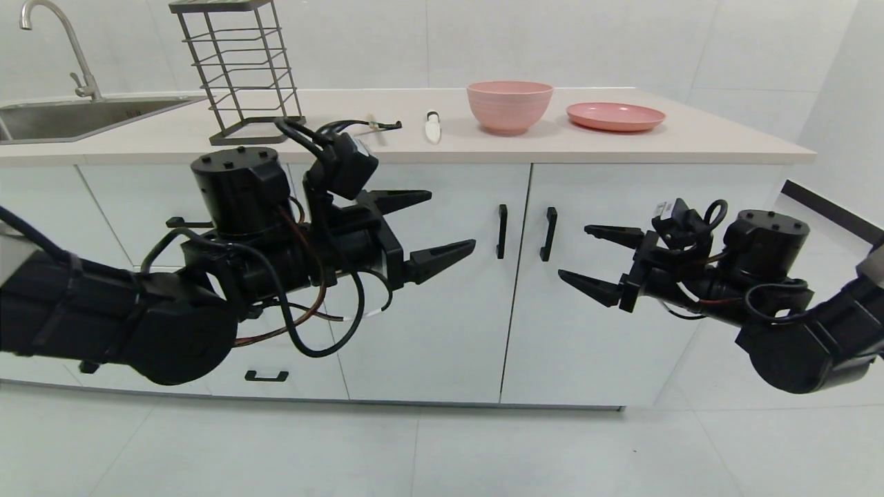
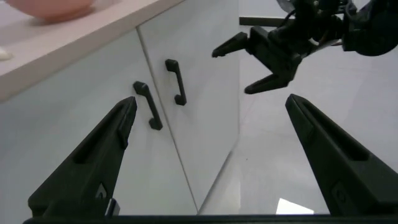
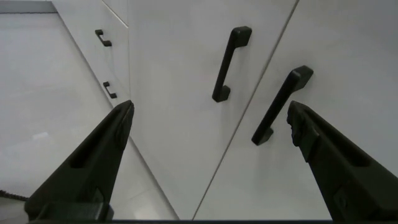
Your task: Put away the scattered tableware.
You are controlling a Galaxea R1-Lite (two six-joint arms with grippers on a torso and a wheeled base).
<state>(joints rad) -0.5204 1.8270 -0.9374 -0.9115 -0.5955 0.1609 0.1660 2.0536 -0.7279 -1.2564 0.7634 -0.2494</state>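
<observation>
Your left gripper (image 1: 452,219) hung in front of the white cabinet doors, below the countertop (image 1: 704,141), jaws spread wide with nothing between them; the left wrist view (image 2: 211,102) showed the same gap. Your right gripper (image 1: 573,251) faced it from the other side, well apart, also spread wide and holding nothing, as the right wrist view (image 3: 211,106) confirmed. Between the two grippers sat the pair of black door handles (image 1: 525,233). The tableware lay on the countertop, above both arms. A pink bowl (image 1: 510,105) stood upright near the middle, with a pink plate (image 1: 615,116) just beside it, toward your right. A small white utensil (image 1: 432,127) lay to the left of the bowl, too small to name. Another slim utensil (image 1: 373,124) lay farther left, partly hidden behind the left wrist cabling. A black wire dish rack (image 1: 238,69) stood upright beyond that, next to the steel sink (image 1: 76,117) and its faucet (image 1: 65,41).
</observation>
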